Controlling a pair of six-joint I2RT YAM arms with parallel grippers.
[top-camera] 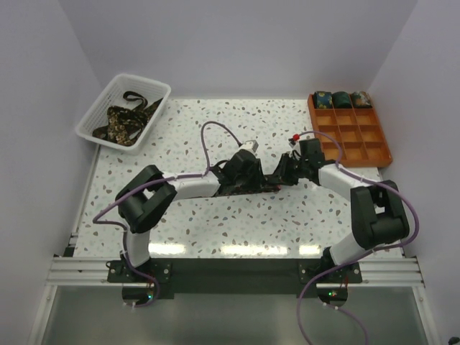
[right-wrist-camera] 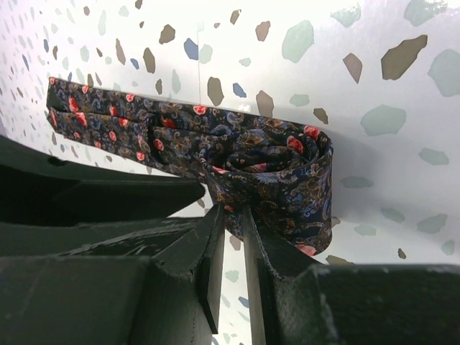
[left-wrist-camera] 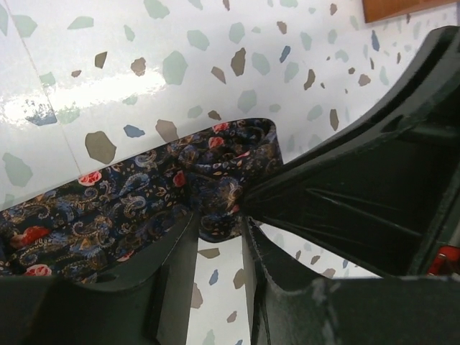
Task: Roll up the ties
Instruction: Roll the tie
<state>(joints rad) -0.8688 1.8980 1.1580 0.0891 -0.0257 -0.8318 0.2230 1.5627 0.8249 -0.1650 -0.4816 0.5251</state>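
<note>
While half-coiled, navy paisley tie (right-wrist-camera: 269, 164)

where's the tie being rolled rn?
Top view: the paisley tie lies at the centre of the table, rolled end pinched in the right fingers, left of the orange tray.

The tie (right-wrist-camera: 273, 158) is soft cloth. The table (left-wrist-camera: 108, 86) is hard, smooth and shiny, with speckles. The fingers (right-wrist-camera: 284, 280) of the right gripper (right-wrist-camera: 233, 212) are dull black plastic. The basket (top-camera: 95, 104) is white plastic mesh. The tray (top-camera: 350, 135) is smooth orange plastic.
</note>
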